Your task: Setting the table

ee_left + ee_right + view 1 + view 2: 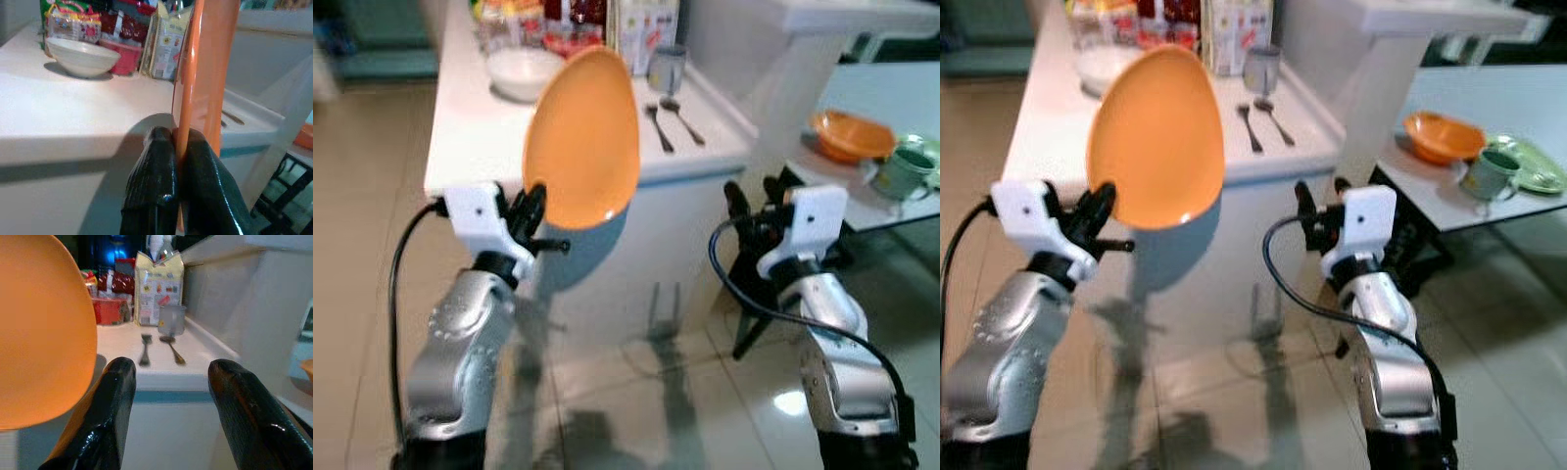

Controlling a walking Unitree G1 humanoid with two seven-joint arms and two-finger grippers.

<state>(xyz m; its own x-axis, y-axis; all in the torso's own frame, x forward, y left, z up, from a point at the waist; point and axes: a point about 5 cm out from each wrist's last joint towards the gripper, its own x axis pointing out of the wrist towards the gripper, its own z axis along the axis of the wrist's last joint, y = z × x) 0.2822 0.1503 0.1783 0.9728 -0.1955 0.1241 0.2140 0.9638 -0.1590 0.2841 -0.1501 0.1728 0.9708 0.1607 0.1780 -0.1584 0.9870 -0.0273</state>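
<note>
The left gripper (pixel 530 211) pinches the lower rim of an orange plate (pixel 582 137), holding it upright in front of the white counter (pixel 470 137). Farther right on the counter lie a fork (pixel 658 127) and spoon (pixel 681 119). The right gripper (pixel 751 199) hovers with jaws wide, empty. On the far-right table (pixel 881 211) sit an orange bowl (pixel 850 134) and a green mug (pixel 905 172).

My glossy black fingers (pixel 117 396), smooth glossy orange plastic plate (pixel 582 137), smooth white counter (pixel 460 137), metal fork (pixel 658 127) and spoon (pixel 682 119), glossy tiled floor (pixel 636 392)
</note>
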